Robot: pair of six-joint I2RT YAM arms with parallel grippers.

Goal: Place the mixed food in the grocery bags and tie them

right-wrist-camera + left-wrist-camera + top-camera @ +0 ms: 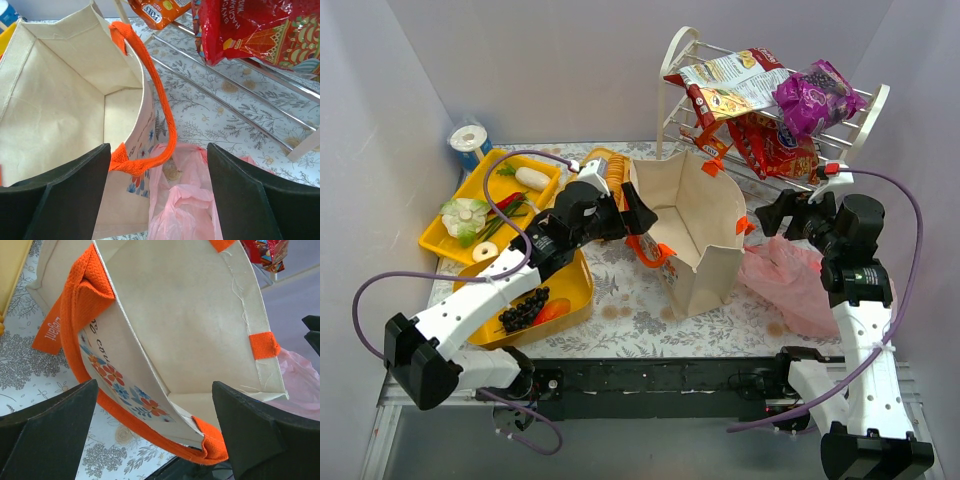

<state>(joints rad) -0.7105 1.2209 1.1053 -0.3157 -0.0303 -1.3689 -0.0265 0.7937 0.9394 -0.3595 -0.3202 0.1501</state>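
The beige tote stands open in the middle, with orange strap handles. The pink plastic bag lies crumpled to its right. My left gripper is open at the tote's left rim; in the left wrist view the rim and a handle lie between the spread fingers, ungripped. My right gripper is open and empty above the pink bag, beside the tote's right handle. White-yellow, purple and red packets rest on the rack. Dark fruit lies in a tray.
A white wire rack stands at the back right. Two yellow trays with produce sit at the left. A blue-white can stands in the back left corner. Grey walls close in both sides.
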